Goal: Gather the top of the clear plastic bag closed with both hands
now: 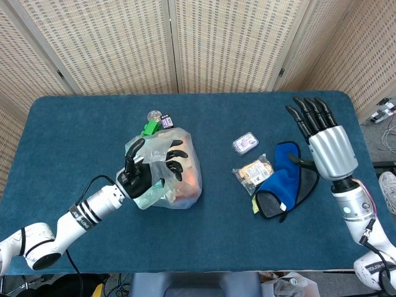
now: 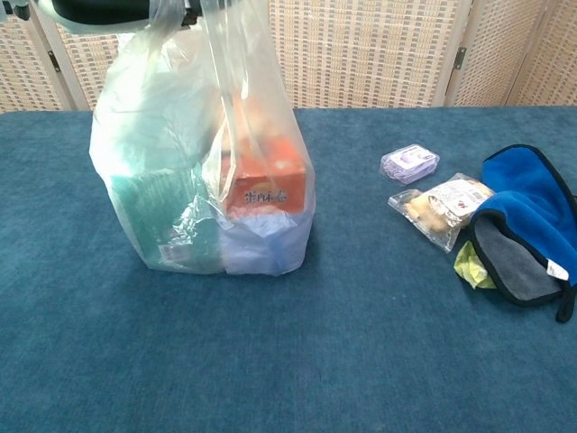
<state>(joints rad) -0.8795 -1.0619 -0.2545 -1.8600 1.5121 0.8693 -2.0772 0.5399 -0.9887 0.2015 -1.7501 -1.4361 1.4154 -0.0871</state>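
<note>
The clear plastic bag (image 1: pixel 176 179) stands left of the table's middle, with an orange box (image 2: pixel 263 185) and a teal box (image 2: pixel 151 212) inside. My left hand (image 1: pixel 150 168) grips the bag's top from the left, the gathered film lying over its fingers. In the chest view the bag (image 2: pixel 180 117) is drawn up to the left hand (image 2: pixel 99 9) at the top edge. My right hand (image 1: pixel 323 137) hovers far off at the table's right side, fingers straight and apart, holding nothing. The chest view does not show it.
A blue cloth (image 1: pixel 286 179) lies at the right with a snack packet (image 1: pixel 253 171) and a small purple pack (image 1: pixel 246 143) beside it. A green item (image 1: pixel 149 128) and a small round thing (image 1: pixel 154 116) sit just behind the bag. The table's far edge meets folding screens.
</note>
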